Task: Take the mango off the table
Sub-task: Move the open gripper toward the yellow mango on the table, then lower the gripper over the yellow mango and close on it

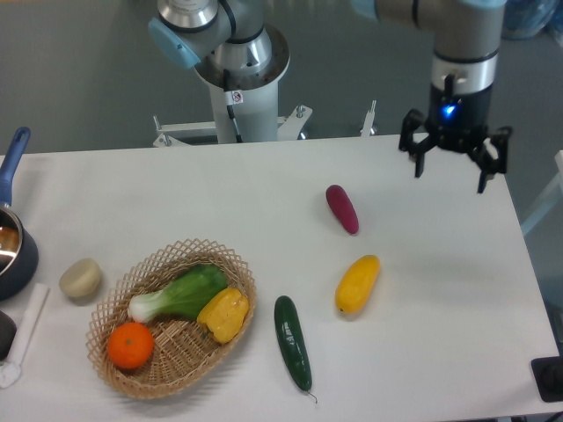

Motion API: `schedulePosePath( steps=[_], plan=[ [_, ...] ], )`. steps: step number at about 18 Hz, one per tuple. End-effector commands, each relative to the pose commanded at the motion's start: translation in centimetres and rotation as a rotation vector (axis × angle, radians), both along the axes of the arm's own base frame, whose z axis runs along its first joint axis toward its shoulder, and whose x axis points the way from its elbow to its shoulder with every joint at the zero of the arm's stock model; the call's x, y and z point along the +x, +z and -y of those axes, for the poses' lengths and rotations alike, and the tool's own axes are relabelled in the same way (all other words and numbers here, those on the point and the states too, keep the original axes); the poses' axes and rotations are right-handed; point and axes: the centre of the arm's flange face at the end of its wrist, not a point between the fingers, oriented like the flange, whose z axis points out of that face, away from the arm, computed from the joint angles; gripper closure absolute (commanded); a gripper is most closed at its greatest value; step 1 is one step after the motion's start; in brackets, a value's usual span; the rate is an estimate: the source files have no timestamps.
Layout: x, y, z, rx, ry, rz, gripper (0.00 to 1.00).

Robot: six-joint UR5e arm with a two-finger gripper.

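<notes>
The mango (357,284) is a smooth oblong yellow-orange fruit lying on the white table (440,352), right of centre. My gripper (452,173) hangs over the table's far right part, well above and to the right of the mango. Its fingers (418,158) are spread wide and hold nothing.
A dark red sweet potato (342,208) lies just beyond the mango. A dark green cucumber (292,341) lies to its left. A wicker basket (171,369) holds bok choy, a yellow bell pepper and an orange. A pale potato (80,278) and a blue pot (13,246) sit at the left.
</notes>
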Motion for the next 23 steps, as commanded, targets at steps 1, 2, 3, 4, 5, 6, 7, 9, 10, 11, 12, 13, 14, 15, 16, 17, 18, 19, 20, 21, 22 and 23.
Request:
schedulePosePath(
  steps=[1, 2, 3, 4, 5, 6, 7, 9, 10, 11, 12, 13, 14, 15, 16, 17, 18, 19, 20, 21, 22, 23],
  plan=[
    [0.5, -0.6, -0.8, 0.008, 0.002, -0.002, 0.0],
    [0.7, -1.5, -1.5, 0.005, -0.003, -0.002, 0.0],
    [1.1, -2.8, -1.8, -0.012, -0.009, 0.006, 0.0],
    [1.4, -3.8, -2.1, -0.027, -0.014, 0.015, 0.0],
    [1.8, -4.7, -2.7, -0.036, -0.024, 0.031, 0.0],
    [2.1, -5.6, -3.3, -0.041, -0.028, 0.047, 0.0],
    [2.3, -6.4, -3.8, -0.045, -0.024, 0.064, 0.0],
    [2.5, -8.6, -5.0, -0.055, -0.022, 0.1, 0.0],
    [2.4, -9.3, -5.3, -0.065, -0.026, 0.1, 0.0],
    [2.1, -10.0, -5.5, -0.086, -0.028, 0.096, 0.0],
    [2.1, -10.6, -6.1, -0.104, -0.038, 0.09, 0.0],
    [2.4, -11.5, -7.0, -0.123, -0.055, 0.095, 0.0],
    [2.1, -12.2, -7.6, -0.14, -0.07, 0.096, 0.0],
    [1.7, -13.2, -7.8, -0.155, -0.086, 0.1, 0.0],
    [1.4, -14.0, -8.2, -0.17, -0.104, 0.103, 0.0],
    [1.7, -14.8, -8.8, -0.185, -0.122, 0.104, 0.0],
    [1.8, -15.3, -8.9, -0.198, -0.128, 0.107, 0.0],
    [1.9, -15.8, -9.0, -0.204, -0.134, 0.112, 0.0],
    [2.1, -16.3, -9.0, -0.209, -0.138, 0.122, 0.0],
    [2.3, -16.6, -9.1, -0.212, -0.143, 0.125, 0.0],
    [2.3, -16.6, -9.2, -0.212, -0.143, 0.127, 0.0],
    [2.3, -16.9, -9.3, -0.213, -0.144, 0.128, 0.0]
  ],
)
